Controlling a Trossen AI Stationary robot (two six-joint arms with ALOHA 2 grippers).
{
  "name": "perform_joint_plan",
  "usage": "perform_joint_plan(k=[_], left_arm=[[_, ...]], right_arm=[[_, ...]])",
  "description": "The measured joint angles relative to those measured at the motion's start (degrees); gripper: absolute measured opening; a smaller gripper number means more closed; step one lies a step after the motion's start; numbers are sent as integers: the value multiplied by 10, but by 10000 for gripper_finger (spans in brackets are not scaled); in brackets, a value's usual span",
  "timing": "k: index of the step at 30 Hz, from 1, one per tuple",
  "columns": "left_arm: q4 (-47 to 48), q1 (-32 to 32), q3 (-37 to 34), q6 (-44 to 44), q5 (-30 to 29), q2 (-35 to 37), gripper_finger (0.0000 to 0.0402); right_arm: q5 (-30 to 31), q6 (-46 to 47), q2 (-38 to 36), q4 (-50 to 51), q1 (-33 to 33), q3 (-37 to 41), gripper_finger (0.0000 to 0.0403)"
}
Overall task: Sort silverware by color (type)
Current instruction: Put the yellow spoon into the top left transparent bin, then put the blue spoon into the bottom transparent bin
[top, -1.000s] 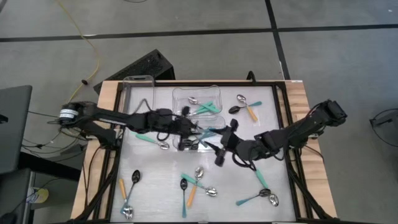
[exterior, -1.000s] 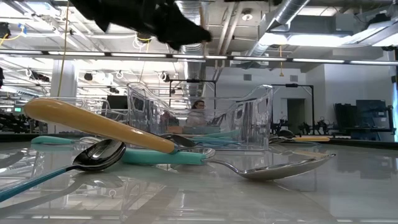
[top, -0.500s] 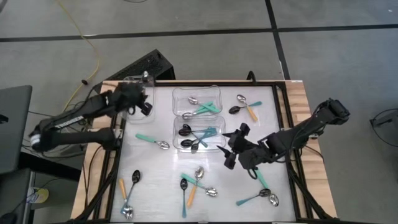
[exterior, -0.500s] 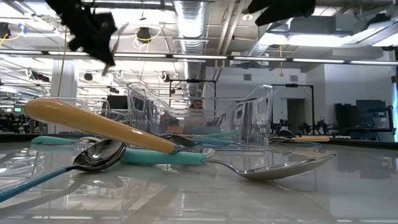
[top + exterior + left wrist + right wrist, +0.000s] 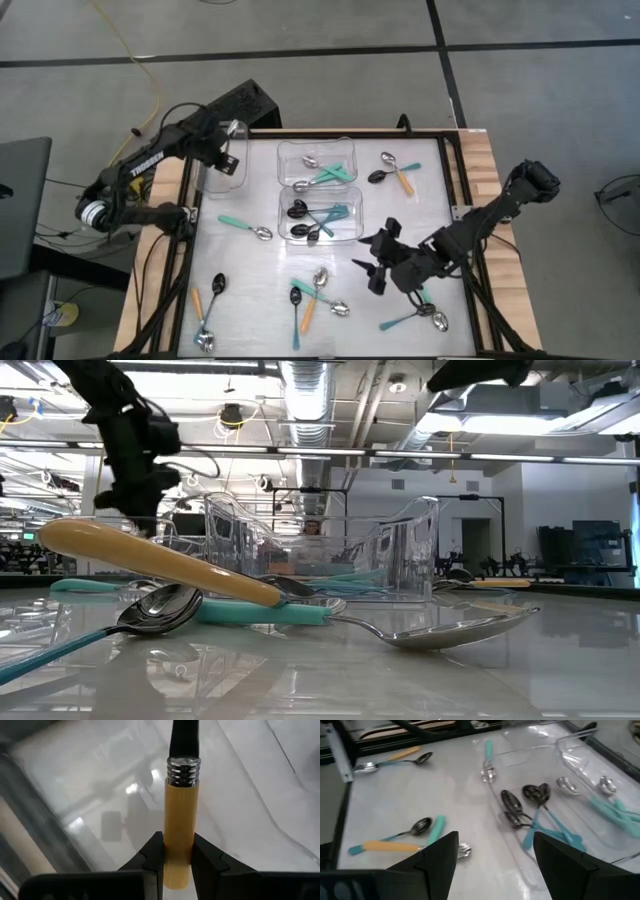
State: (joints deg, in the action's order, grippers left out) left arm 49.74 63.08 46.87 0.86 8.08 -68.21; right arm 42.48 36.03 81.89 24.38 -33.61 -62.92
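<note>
One orange-handled spoon (image 5: 180,820) is clamped in my left tool (image 5: 176,857), above the empty tub (image 5: 226,160). I should lower it inside that tub's walls before letting go. My right tool (image 5: 378,268) hangs wide, holding nothing, far from that tub.

Orange-handled spoon (image 5: 179,815) held upright; other spoons (image 5: 318,293) lie scattered.

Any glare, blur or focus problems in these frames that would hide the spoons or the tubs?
Low view: ceiling lights mirrored across the glossy table; nearest orange-handled spoon soft. Left wrist view: left gripper and its orange handle sharp, the tub floor behind blurred with bright glints. Right wrist view: clear tub edges faint, spoons readable.
</note>
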Motion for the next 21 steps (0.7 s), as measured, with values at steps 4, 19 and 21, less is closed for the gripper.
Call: perform_joint_plan(k=[4, 19, 21], left_arm=[[8, -5, 2, -4, 1, -4, 56], [145, -14, 135, 6, -26, -3, 277], [146, -19, 159, 6, -24, 5, 275]], right_arm=[[0, 0, 0, 0, -13, 0, 282], [-6, 15, 0, 12, -3, 0, 282], [-8, 22, 0, 22, 2, 0, 282]])
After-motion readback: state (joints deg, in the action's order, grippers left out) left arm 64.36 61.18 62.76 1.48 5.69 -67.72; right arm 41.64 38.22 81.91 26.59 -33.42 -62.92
